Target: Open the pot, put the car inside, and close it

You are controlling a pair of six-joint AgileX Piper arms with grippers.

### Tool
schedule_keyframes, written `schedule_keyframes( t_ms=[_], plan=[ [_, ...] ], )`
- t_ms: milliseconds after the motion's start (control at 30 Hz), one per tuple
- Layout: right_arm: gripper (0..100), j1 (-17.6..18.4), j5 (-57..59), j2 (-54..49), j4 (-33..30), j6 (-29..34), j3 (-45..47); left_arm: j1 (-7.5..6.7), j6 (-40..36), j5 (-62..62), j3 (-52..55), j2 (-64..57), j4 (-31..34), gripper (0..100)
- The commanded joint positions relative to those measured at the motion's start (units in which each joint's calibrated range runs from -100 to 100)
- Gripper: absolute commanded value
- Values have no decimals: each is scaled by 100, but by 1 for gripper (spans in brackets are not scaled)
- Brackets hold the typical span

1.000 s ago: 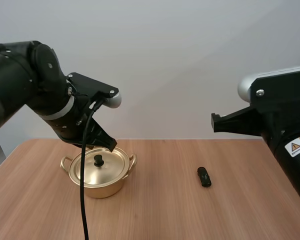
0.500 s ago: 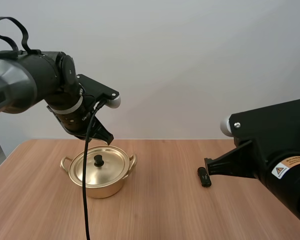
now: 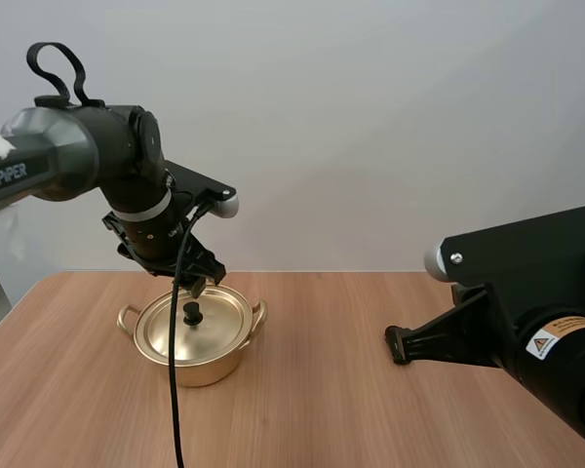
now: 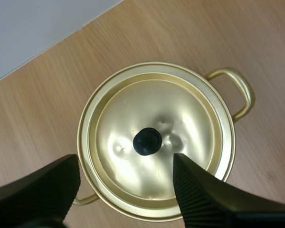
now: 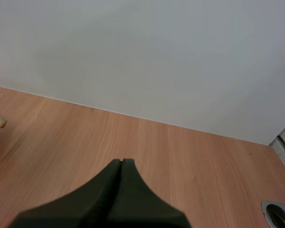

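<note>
Sitting on the left half of the table is the round gold-coloured metal pot point(image 3: 197, 363), with its shallow gold lid point(image 3: 214, 322) on and seated level inside the rim. One pot, one lid, one small black knob point(image 3: 191, 312) at the lid's centre, and two loop handles, one on each side. From the left wrist view the lid's surface shows a few small dents beside the knob.

Right above it hangs the left gripper point(image 4: 125, 164), jaws spread wide. One ribbed finger stands on each side of the knob, clear of it and gripping nothing.

Out to the right, well apart from the pot, lies the small black toy car point(image 3: 393, 337). Just one of them, and only its left long side peeks out. The dark wedge of the right arm lies across the rest of it, and whether the two touch, I cannot tell. The right gripper point(image 5: 121, 164) has its fingers pressed together as one dark point, nothing between them, aimed over bare table towards the far wall.

All of this rests on a light wood-grain table point(image 3: 312, 409), backed by a plain pale grey wall point(image 3: 370, 117). A round metal cable port point(image 5: 278, 214) is set into the table near its right edge. The bulky black right arm covers the near right part of the table.
</note>
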Motion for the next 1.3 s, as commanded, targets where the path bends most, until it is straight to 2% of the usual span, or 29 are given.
schedule_keyframes(
  t_ms=[0,200,600,1033,1267],
  plan=[
    [0,3,2,4,11,2,3,-2,4,-7,-5,108,-76,94],
    [0,-13,2,4,3,2,3,-2,268,254,-5,427,-797,93],
    [0,-13,2,4,3,2,3,-2,80,-83,-5,799,-469,93],
    [0,-13,2,4,3,2,3,-2,40,-100,-5,1307,-429,92],
    [0,-13,2,4,3,2,3,-2,20,-163,-5,1307,-65,89]
  ],
)
